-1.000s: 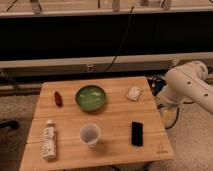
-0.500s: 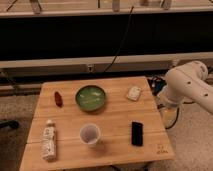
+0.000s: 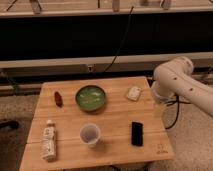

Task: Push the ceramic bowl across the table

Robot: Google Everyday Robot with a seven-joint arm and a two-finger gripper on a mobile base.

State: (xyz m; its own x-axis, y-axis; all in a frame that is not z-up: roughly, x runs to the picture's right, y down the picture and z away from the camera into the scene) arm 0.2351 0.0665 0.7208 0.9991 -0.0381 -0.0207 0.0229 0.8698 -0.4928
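Note:
The green ceramic bowl (image 3: 91,97) sits upright on the far middle part of the light wooden table (image 3: 115,117). Its inside is paler and glossy. My white arm (image 3: 177,80) bends beside the table's far right corner and runs off the right edge of the view. My gripper is in view; it hangs at the end of the arm, beside that corner. Nothing touches the bowl.
A translucent whitish cup (image 3: 90,135) stands in front of the bowl. A black flat object (image 3: 137,133) lies front right, a white bottle (image 3: 48,140) front left, a small red object (image 3: 58,98) left of the bowl, and a pale small item (image 3: 134,93) to its right.

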